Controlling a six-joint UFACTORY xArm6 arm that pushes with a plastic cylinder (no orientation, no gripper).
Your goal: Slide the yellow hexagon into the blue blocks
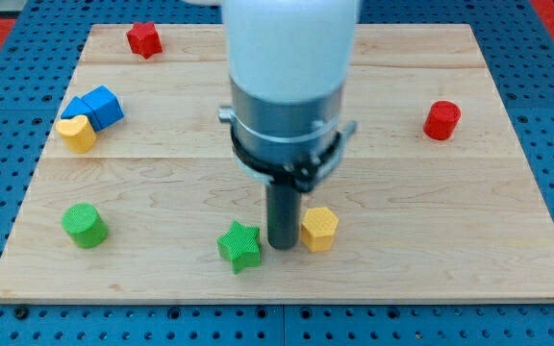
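Observation:
The yellow hexagon lies on the wooden board near the view's bottom centre. My tip stands just to its left, touching or nearly touching it, between it and a green star. The blue blocks sit at the view's upper left, a blue cube with a second blue piece at its left side, and a yellow heart-shaped block rests against their lower left side. The arm's wide white and grey body hides the board's top centre.
A red star-like block lies at the top left. A red cylinder stands at the right. A green cylinder stands at the lower left. The wooden board lies on a blue perforated table.

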